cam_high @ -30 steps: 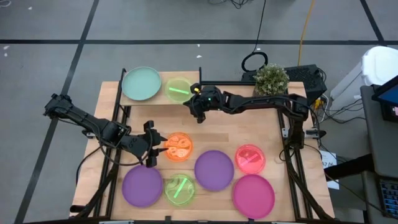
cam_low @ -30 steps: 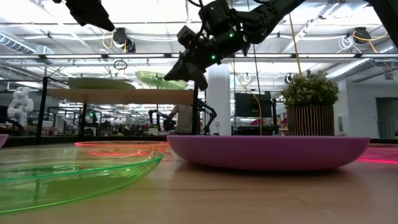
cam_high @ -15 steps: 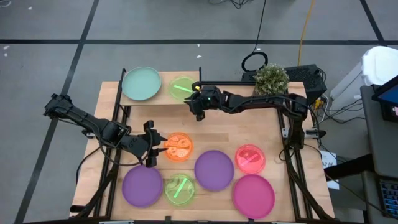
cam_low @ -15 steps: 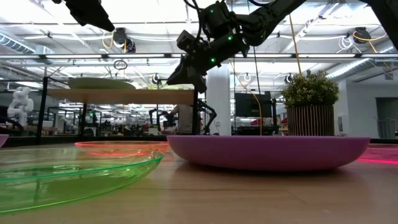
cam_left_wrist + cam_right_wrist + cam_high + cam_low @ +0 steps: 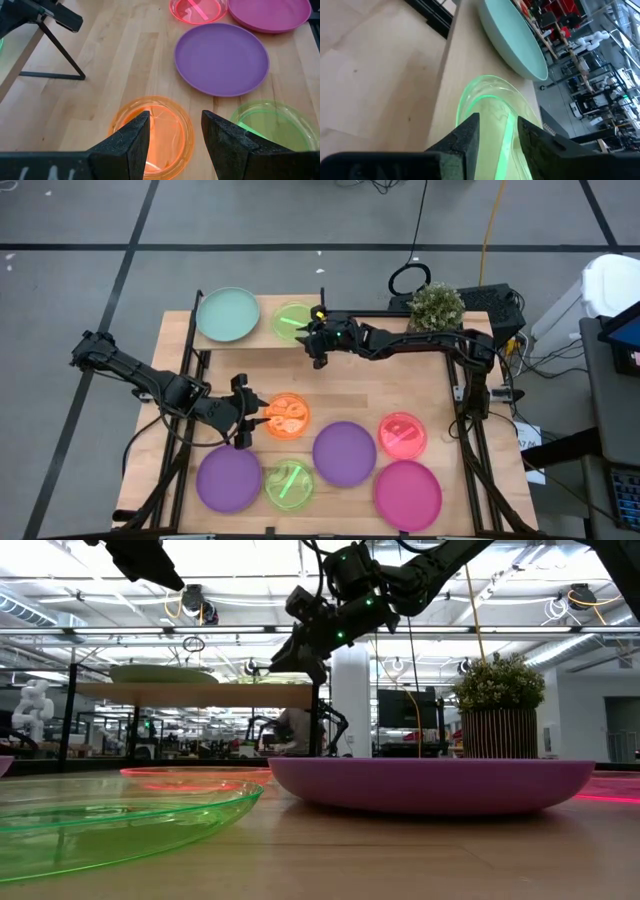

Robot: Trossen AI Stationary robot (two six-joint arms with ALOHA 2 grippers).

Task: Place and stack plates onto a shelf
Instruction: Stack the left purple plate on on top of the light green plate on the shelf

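Now right pincer [image 5: 314,332] open at green plate [image 5: 291,320] on shelf [image 5: 262,343], left pincer [image 5: 257,417] over orange plate [image 5: 288,417]

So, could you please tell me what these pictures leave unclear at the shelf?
- Right pincer: the high view is too small, and in the right wrist view its own fingers cover the green plate rim, so contact is unclear.
- Shelf top: the low view sees it edge-on.

The whole table [image 5: 400,395] is covered from directly overhead by the high view. The low view is set at tabletop height, close behind a purple plate [image 5: 430,785]. The shelf [image 5: 250,340] is shared by both views.
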